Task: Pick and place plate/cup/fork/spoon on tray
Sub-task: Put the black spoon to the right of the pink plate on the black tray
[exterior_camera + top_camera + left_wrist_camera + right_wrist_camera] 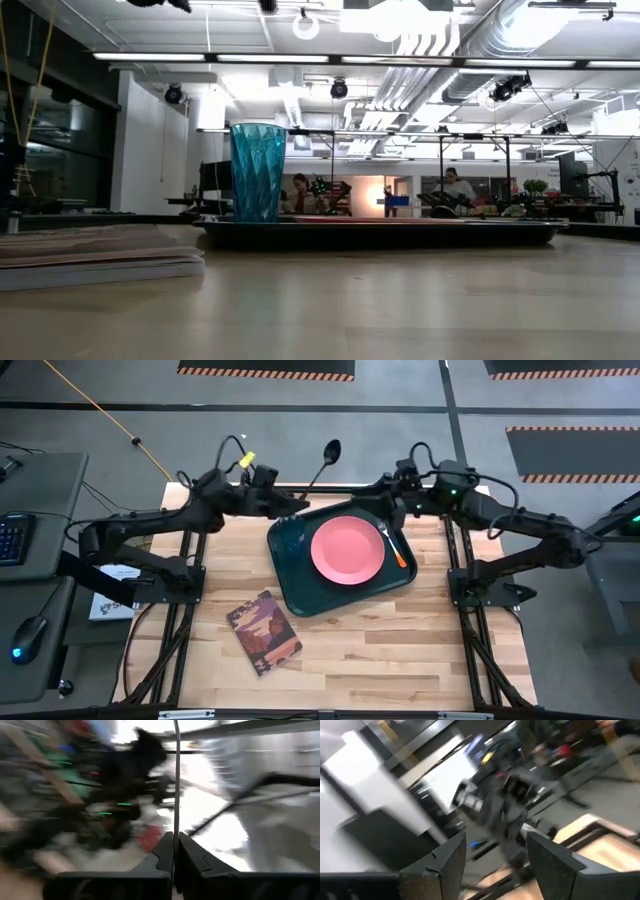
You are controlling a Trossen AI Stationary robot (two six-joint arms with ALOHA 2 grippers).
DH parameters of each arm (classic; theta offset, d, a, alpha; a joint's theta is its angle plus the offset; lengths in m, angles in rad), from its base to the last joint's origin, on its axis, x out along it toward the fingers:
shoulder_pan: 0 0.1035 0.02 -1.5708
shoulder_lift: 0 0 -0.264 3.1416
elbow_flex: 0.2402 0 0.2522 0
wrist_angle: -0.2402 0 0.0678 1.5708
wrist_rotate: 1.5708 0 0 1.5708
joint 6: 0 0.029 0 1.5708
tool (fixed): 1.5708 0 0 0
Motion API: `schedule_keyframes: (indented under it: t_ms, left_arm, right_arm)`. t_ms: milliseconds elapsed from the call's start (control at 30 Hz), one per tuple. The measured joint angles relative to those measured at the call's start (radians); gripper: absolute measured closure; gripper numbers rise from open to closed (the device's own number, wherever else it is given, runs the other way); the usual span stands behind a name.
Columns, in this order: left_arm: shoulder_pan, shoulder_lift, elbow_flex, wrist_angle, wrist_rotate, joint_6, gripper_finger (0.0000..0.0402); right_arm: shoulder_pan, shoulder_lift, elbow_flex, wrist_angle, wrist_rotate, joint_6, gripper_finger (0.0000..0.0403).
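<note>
Left gripper is pinching the spoon by its thin handle, bowl upward beyond the tray's far edge (last item, apparently). Plate, fork and cup are sitting on the tray. Right gripper is hanging spread and empty near the far right corner.

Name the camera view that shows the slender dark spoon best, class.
The high view: the slender dark spoon shows whole, bowl up, held by the left gripper beyond the table edge. The left wrist view shows only its thin handle between the fingers. Other views miss it.
</note>
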Motion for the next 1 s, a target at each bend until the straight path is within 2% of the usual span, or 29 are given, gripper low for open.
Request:
schedule_keyframes:
  t_ms: [100,167,300,400,800,1000]
  left_arm:
    - [-0.011,-0.029,0.0,-0.191,-0.139,0.172,0.0401]
    - [-0.031,-0.032,0.0,-0.252,-0.255,0.262,0.0401]
    - [-0.082,-0.017,-0.001,-0.251,-0.425,0.336,0.0401]
    - [-0.12,-0.007,-0.001,-0.261,-0.509,0.369,0.0401]
    - [-0.235,0.013,-0.001,-0.261,-0.598,0.358,0.0401]
    - [-0.254,0.014,-0.001,-0.267,-0.609,0.349,0.0402]
  right_arm:
    - [0.021,-0.004,0.0,-0.018,0.133,-0.012,0.0202]
    - [0.035,0.005,0.0,-0.014,0.216,-0.016,0.0202]
    - [0.051,0.039,0.0,-0.017,0.36,-0.017,0.0202]
    - [0.051,0.066,0.0,-0.011,0.408,-0.02,0.0202]
    - [-0.006,0.078,0.0,0.104,0.452,-0.112,0.0203]
    - [-0.017,0.083,0.0,0.1,0.398,-0.11,0.0203]
